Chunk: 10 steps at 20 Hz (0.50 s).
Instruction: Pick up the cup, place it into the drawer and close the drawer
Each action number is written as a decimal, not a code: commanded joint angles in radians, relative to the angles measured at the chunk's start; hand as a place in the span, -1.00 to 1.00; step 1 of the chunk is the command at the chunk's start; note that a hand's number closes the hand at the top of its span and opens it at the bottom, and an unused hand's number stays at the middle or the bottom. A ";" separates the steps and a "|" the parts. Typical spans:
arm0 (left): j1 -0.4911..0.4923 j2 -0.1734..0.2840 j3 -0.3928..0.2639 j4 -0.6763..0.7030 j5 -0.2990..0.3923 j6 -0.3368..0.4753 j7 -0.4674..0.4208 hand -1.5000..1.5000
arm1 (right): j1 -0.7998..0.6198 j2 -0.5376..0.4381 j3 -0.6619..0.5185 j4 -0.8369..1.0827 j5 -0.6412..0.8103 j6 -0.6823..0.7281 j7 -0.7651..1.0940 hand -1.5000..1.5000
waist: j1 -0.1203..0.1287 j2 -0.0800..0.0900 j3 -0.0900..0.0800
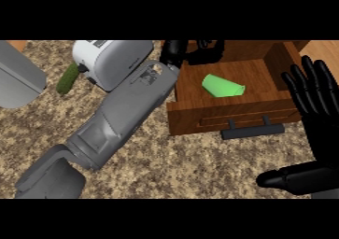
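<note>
1. Nearest to me, at the view's right edge, the right hand (pixel 316 135) rests with its fingers (pixel 311 79) straight and pointing up and the thumb out to the side. It holds nothing.
2. Just beyond it the speckled counter (pixel 192 163) runs across the lower view, and on it stands the wooden drawer (pixel 230 119), pulled out. Its dark handle (pixel 253 130) faces me on the front panel.
3. The green cup (pixel 223 86) lies on its side on the drawer floor, inside the walls. So I judge the placing step done; what is left is the closing.
4. The left forearm (pixel 116 121) stretches diagonally from lower left up to the drawer's far left corner. The left hand (pixel 177 51) shows there only as a dark shape by the back wall. I cannot tell whether it is curled or spread, but it is not on the cup.
5. Farther left sit a white toaster (pixel 109 58), a green cucumber (pixel 67 79) beside it, and a grey appliance (pixel 17 74) at the edge.
6. My next move, as I see it: draw the left hand clear of the drawer, bring it round to the front panel, and push it in until it shuts.
</note>
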 commanded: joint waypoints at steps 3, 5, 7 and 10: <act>0.026 0.000 -0.070 0.008 0.028 0.036 -0.013 -1.00 | -0.077 -0.011 -0.022 -0.009 -0.049 -0.004 0.039 -1.00 | -0.012 0.006 0.000; 0.034 0.000 -0.059 -0.012 0.068 0.014 -0.025 -1.00 | 0.000 0.016 0.008 -0.008 -0.025 0.002 0.003 -1.00 | -0.010 0.005 0.000; 0.017 0.000 -0.065 -0.030 0.093 0.016 -0.018 -1.00 | -0.015 0.018 0.005 0.017 -0.039 0.016 -0.023 -1.00 | -0.008 0.005 0.000; 0.028 0.000 -0.038 -0.074 0.147 0.011 -0.080 -1.00 | 0.007 0.022 -0.003 -0.031 -0.083 0.010 0.022 -1.00 | -0.001 -0.002 -0.001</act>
